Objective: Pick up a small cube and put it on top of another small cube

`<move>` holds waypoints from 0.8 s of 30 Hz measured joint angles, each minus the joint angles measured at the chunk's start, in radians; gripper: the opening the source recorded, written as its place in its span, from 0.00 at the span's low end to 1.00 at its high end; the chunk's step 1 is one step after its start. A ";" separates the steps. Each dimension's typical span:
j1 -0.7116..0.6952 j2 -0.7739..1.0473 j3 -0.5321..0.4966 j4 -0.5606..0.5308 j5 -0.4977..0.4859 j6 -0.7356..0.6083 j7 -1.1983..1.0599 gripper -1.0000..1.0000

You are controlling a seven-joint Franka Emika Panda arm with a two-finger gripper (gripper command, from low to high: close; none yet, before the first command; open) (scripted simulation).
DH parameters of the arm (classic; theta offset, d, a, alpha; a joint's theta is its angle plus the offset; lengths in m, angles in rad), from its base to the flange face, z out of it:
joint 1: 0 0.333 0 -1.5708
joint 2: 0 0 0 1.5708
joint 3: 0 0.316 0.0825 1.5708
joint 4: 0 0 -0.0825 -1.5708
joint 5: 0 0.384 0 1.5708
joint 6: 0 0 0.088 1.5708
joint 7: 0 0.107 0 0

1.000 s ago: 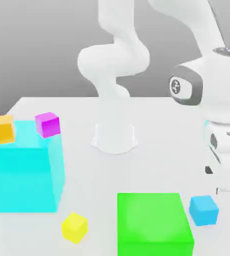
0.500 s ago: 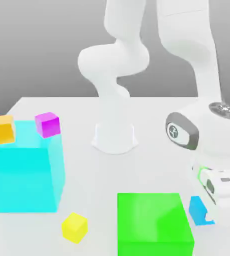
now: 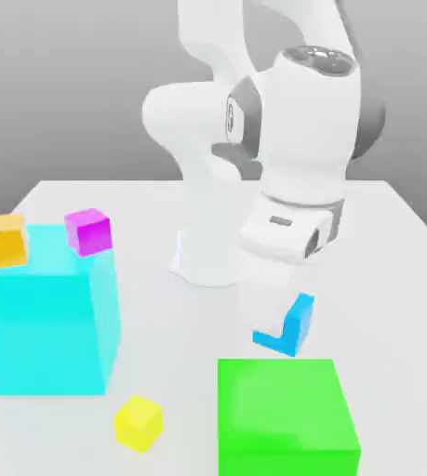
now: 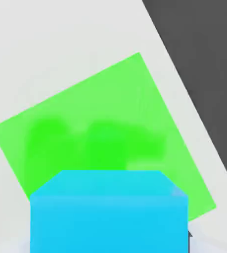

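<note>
The gripper (image 3: 278,323) is closed on the small sky-blue cube (image 3: 298,323), which is lifted clear of the tabletop (image 3: 175,349) and tilted in the exterior view. In that view the cube shows at the fingertips, just above the far edge of the large green block (image 3: 286,404). No separation between gripper and load is found, so the coming move turns on where the stacking cube lies. The small yellow cube (image 3: 139,424) rests on the table, beside the green block toward the exterior view's left and apart from the load. If that is the intended base, the carry judged necessary is leftward in that view, then levelling before lowering.
</note>
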 joint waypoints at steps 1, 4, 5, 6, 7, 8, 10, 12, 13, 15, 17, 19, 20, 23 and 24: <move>-0.029 -0.036 -0.012 -0.002 -0.005 -0.034 0.036 0.00; -0.123 -0.144 -0.044 -0.007 -0.017 -0.134 0.138 0.00; -0.155 -0.180 -0.055 -0.009 -0.020 -0.168 0.172 0.00; -0.183 -0.216 -0.069 -0.010 -0.025 -0.201 0.207 0.00; -0.217 -0.251 -0.079 -0.012 -0.028 -0.235 0.240 0.00; -0.250 -0.286 -0.088 -0.014 -0.030 -0.268 0.273 0.00; -0.318 -0.356 -0.107 -0.018 -0.035 -0.334 0.338 0.00; -0.389 -0.424 -0.124 -0.022 -0.037 -0.398 0.400 0.00; -0.421 -0.454 -0.134 -0.026 -0.039 -0.425 0.428 0.00; -0.449 -0.457 -0.146 -0.066 -0.045 -0.389 0.449 0.00; -0.460 -0.436 -0.155 -0.119 -0.051 -0.315 0.452 0.00; -0.464 -0.426 -0.158 -0.142 -0.052 -0.282 0.452 1.00; -0.464 -0.426 -0.158 -0.142 -0.052 -0.282 0.452 1.00; -0.464 -0.426 -0.158 -0.142 -0.053 -0.282 0.452 1.00; -0.466 -0.421 -0.159 -0.153 -0.057 -0.266 0.454 1.00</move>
